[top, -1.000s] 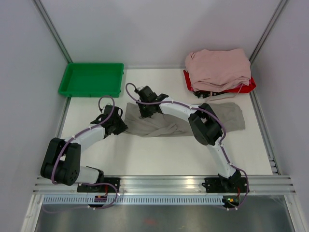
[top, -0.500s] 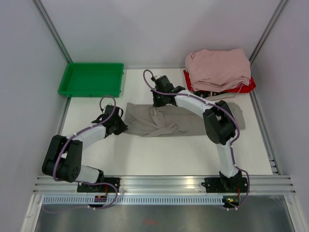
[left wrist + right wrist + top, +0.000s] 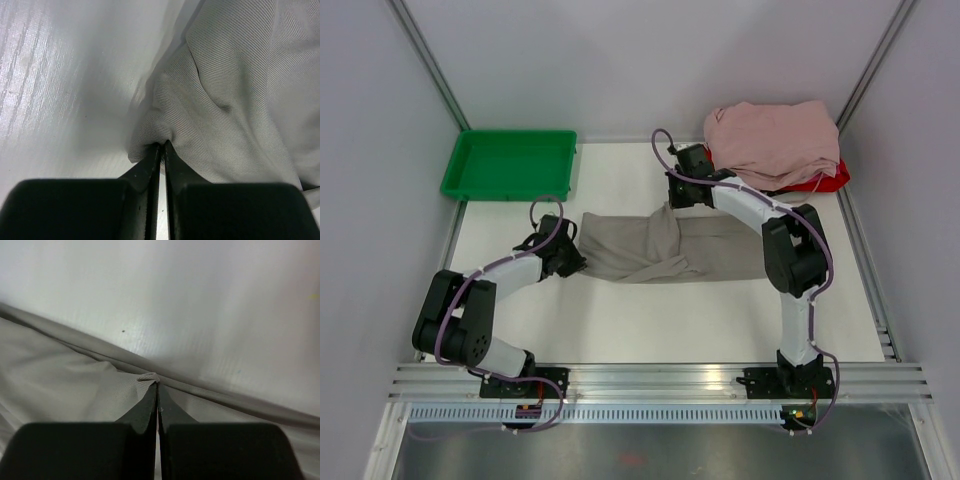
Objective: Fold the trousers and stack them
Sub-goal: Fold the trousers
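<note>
Trousers (image 3: 650,250) between green tray (image 3: 510,165), pink garments (image 3: 772,140)

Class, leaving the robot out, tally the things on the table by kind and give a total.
Trays: 2, the green tray and the red tray
Trousers: 1, the taupe trousers
Heaps of pink garments: 1, the pink pile on the red tray
Total: 4

1. Top view: the right arm (image 3: 748,207) is crossing over the trousers (image 3: 630,250), hiding their right end.
2. Top view: the pink garments (image 3: 772,140) are covering most of the red tray (image 3: 828,182).
3. Left wrist view: the trousers are running off the top and right edges.
4. Right wrist view: the trousers are running off the left, right and bottom edges; the right pincer (image 3: 157,384) is blurring into black near the lens.
</note>
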`<action>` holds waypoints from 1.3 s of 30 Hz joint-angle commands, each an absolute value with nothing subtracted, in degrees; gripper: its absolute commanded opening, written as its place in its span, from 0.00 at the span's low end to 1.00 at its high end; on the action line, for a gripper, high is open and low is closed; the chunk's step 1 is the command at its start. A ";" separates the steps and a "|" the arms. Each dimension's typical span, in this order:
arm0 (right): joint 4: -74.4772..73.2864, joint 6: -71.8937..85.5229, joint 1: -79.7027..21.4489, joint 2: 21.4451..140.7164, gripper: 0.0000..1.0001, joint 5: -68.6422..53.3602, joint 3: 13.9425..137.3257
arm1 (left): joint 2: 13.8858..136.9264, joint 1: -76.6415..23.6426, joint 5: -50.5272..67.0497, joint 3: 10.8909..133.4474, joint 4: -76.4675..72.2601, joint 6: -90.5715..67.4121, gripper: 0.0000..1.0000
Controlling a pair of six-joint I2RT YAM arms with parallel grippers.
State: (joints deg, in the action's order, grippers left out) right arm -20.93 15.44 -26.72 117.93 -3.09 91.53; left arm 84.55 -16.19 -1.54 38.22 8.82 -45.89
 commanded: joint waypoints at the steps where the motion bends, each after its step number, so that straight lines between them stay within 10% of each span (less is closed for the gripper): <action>1: -22.49 12.14 -25.05 115.05 0.00 -1.94 91.58 | 85.96 -16.00 -2.46 39.37 8.79 -43.51 0.10; 15: -24.08 11.08 -20.92 112.05 0.00 -1.48 90.09 | 86.40 -16.08 -2.99 39.64 9.06 -42.63 0.09; 21: -26.54 10.28 -20.92 111.98 0.80 -10.54 93.07 | 84.04 -16.17 -1.93 41.39 11.59 -40.70 0.14; 29: -29.28 17.03 -21.18 99.17 0.79 -20.73 81.24 | 75.15 -16.00 -2.46 54.91 22.76 -29.02 0.69; 39: -18.56 22.58 -28.03 91.76 0.72 -16.00 59.51 | 90.07 -15.56 3.08 64.33 12.84 -27.25 0.75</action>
State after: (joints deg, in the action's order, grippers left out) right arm -24.40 18.94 -27.03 92.23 -17.80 61.60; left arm 83.48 -15.90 0.54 62.30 15.59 -30.02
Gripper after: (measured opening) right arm 0.726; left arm 0.750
